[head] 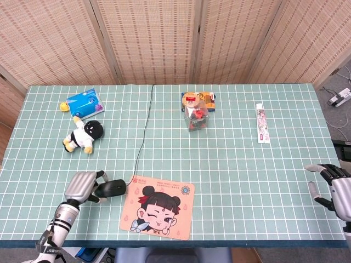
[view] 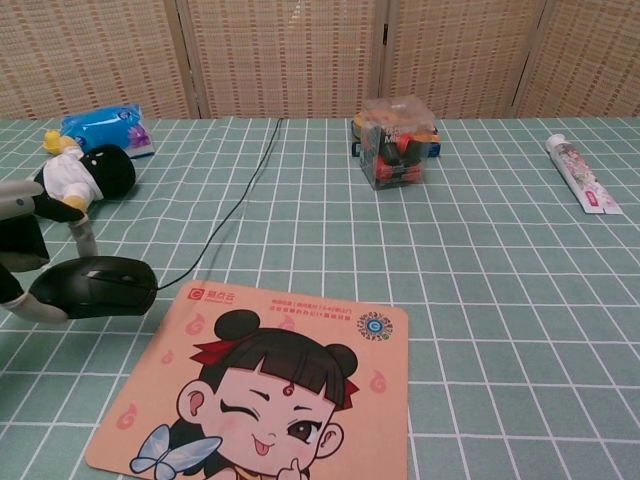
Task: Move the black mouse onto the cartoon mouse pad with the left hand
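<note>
The left hand held the black mouse at 9 o'clock of the cartoon pad, its cord running toward the table's far edge.

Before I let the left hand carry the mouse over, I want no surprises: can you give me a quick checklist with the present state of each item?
1. Left hand on the mouse: ok, fingers wrap its left end.
2. Mouse off the pad: ok, it is just left of the pad's top corner.
3. Pad free of other things: ok, nothing lies on it.
4. Cable free: ok, it runs straight toward the table's far edge, snagged on nothing.
5. Doll out of the path: ok, it lies behind the hand.
6. Grip firm enough to lift: cannot tell.
</note>
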### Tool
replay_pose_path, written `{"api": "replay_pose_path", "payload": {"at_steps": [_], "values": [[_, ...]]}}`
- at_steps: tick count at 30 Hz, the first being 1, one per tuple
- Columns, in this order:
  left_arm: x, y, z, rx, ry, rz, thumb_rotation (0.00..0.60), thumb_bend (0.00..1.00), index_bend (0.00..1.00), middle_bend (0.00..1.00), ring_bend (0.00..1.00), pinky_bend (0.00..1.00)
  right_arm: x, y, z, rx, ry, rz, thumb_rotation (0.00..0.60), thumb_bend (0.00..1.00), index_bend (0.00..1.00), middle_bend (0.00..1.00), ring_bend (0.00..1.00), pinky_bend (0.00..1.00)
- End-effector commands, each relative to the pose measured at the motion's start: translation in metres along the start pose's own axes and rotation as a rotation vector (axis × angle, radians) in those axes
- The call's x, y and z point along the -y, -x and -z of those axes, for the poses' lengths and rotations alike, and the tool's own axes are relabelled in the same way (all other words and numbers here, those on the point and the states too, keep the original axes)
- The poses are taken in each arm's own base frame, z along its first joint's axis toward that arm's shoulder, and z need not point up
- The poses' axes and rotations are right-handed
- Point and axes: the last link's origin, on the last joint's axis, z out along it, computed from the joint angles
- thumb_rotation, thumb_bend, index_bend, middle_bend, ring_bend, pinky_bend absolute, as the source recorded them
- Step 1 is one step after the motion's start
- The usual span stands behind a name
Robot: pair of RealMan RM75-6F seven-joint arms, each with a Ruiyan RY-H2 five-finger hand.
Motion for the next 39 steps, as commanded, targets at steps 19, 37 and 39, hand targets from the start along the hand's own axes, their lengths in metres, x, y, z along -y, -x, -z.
{"api": "replay_pose_path", "payload": {"at_steps": [19, 37, 39], "values": [[-0.074, 0.023, -0.010, 0.107, 0.180, 0.014, 0.600, 0.12, 0.66, 1.00, 1.00, 1.00, -0.003, -0.008, 0.003, -0.023, 0.005, -0.014, 0.600, 0.41, 0.35, 0.40, 0.31, 0.38], [-0.082, 0.036, -0.001, 0.155, 0.190, -0.083, 0.600, 0.12, 0.34, 1.00, 1.00, 1.00, -0.004, -0.011, 0.006, -0.029, -0.002, -0.022, 0.600, 0.41, 0.35, 0.40, 0.31, 0.38], [-0.079, 0.034, 0.002, 0.154, 0.189, -0.091, 0.600, 0.12, 0.31, 1.00, 1.00, 1.00, -0.003, -0.010, 0.006, -0.027, -0.005, -0.020, 0.600, 0.41, 0.35, 0.40, 0.31, 0.38]]}}
